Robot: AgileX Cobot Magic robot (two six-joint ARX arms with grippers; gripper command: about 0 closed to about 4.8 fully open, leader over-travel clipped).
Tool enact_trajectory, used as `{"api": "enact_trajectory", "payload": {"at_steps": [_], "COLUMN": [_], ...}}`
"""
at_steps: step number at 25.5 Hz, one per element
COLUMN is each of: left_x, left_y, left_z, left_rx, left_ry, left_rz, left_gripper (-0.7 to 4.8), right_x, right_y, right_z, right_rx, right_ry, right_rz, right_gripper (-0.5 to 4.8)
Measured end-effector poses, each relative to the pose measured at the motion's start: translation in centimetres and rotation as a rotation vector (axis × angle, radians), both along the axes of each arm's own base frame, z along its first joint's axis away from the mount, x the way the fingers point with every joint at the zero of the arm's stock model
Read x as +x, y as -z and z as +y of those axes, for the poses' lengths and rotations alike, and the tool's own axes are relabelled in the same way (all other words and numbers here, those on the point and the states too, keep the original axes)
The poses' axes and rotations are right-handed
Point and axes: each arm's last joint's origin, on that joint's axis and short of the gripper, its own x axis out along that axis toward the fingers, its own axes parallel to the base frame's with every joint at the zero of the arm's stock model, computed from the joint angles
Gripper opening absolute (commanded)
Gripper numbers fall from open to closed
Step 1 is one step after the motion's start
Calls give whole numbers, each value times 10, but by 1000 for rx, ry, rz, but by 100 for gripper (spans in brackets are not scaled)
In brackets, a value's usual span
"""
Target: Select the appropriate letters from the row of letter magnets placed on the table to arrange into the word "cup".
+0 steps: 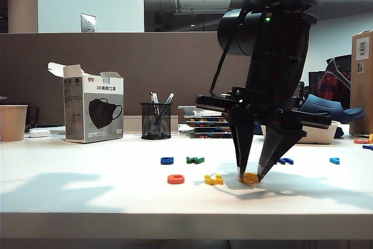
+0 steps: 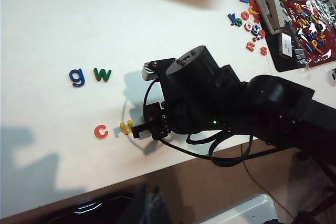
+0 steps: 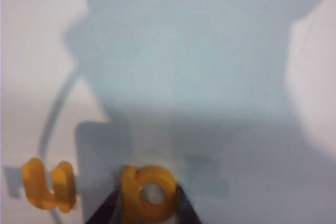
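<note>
Now the right gripper (image 1: 250,177), low and right of middle in the exterior view, pinches the p (image 3: 148,192) on the table (image 1: 87,190), just right of the u (image 1: 213,179) and c (image 1: 175,179). The left gripper is not seen. The box (image 1: 93,111) says "3D".

On the white table (image 1: 87,179), the red-orange "c" (image 1: 175,179) lies flat at the front, with the yellow "u" (image 1: 213,179) just beside it at 3 o'clock. Next along, the yellow "p" (image 1: 250,177) rests on the surface between the right gripper's (image 1: 251,175) fingertips. The blue "g" (image 1: 167,160) and green "w" (image 1: 195,160) lie behind, toward 12 o'clock.
</note>
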Motion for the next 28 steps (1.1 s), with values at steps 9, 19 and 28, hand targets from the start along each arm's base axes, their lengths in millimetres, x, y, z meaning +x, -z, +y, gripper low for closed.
{"api": "enact_trajectory", "payload": {"at_steps": [9, 19, 28], "left_x": [0, 0, 0], "left_y": [0, 0, 0], "left_z": [0, 0, 0], "left_rx": [0, 0, 0], "left_ry": [0, 0, 0], "left_rz": [0, 0, 0], "left_gripper": [-5, -5, -5], "right_x": [-1, -1, -1], "right_y": [0, -1, -2], "right_z": [-1, 0, 0], "right_rx": [-11, -1, 4], "right_ry": [0, 9, 10], "right_rz": [15, 18, 16], "right_gripper": [165, 226, 226]}}
